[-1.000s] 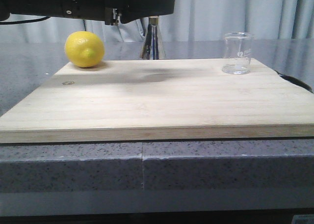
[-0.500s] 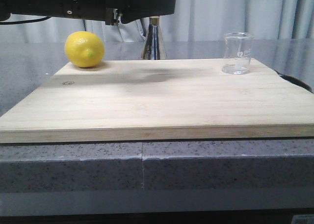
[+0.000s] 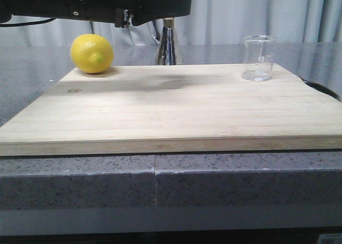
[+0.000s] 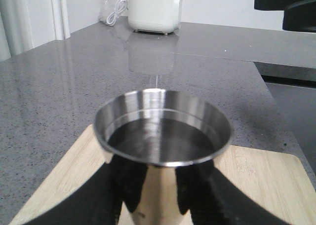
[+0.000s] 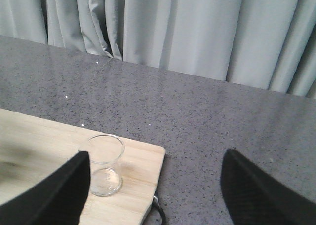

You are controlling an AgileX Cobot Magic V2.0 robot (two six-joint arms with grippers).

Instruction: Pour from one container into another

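Note:
The steel jigger (image 3: 169,46) is held up above the wooden board (image 3: 171,115), its top hidden behind my left arm. In the left wrist view its wide rim (image 4: 163,131) fills the middle. My left gripper (image 4: 160,198) is shut on the jigger's body below the rim, one black finger on each side. The clear glass beaker (image 3: 259,58) stands upright at the board's far right corner and looks empty. My right gripper (image 5: 155,195) hangs open above that corner, out of the front view. The beaker (image 5: 103,168) sits just by one of its fingers (image 5: 54,195), apart from it.
A yellow lemon (image 3: 92,53) lies at the board's far left. The board rests on a grey speckled counter (image 3: 160,180). A black cable (image 5: 160,210) curls off the board's right edge. A white appliance (image 4: 154,10) stands far off, and grey curtains hang behind.
The jigger has shifted a few pixels to the right with my left gripper on it. The beaker and lemon have not moved.

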